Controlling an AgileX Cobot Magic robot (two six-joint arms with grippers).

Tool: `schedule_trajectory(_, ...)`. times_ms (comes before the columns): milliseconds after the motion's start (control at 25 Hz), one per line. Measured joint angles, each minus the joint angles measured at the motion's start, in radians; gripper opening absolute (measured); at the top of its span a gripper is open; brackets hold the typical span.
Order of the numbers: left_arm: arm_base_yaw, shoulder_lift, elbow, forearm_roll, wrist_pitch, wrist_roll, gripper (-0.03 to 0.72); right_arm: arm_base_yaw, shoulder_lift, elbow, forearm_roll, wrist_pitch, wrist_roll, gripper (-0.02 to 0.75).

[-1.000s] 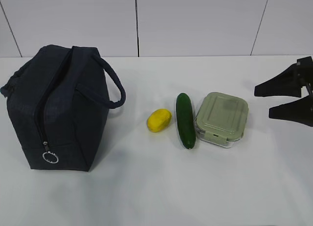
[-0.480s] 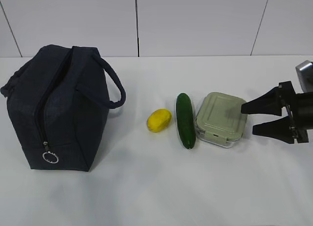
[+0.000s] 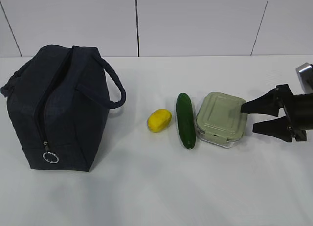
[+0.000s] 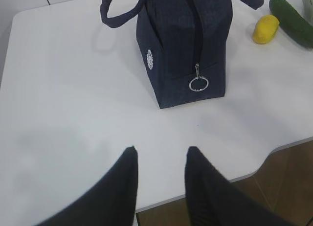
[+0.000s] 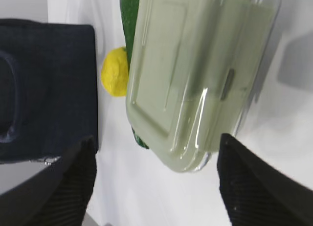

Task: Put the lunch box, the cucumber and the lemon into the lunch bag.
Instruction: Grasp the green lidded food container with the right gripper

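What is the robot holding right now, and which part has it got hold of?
Nothing. The right gripper stands open at the lunch box's edge without gripping it. The left gripper hangs empty above the table, short of the lunch bag.

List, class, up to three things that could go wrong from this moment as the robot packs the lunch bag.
1. The lunch bag looks zipped shut, its ring pull at the bottom; nothing fits until it is opened.
2. The right gripper, open beside the lunch box, may push it into the cucumber lying close alongside, which could roll toward the lemon.
3. The box's smooth lid could slip in the grasp.
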Motion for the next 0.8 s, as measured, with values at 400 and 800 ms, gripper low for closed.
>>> schedule_trajectory(400,0.0,0.0,0.0,0.0,0.0,0.0,0.239,-0.002,0.026,-0.002,0.031,-0.021,-0.016,0.573)
schedule_trajectory(800,0.0,0.0,0.0,0.0,0.0,0.0,0.239,-0.002,0.08,-0.008,0.069,-0.02,-0.068,0.573)
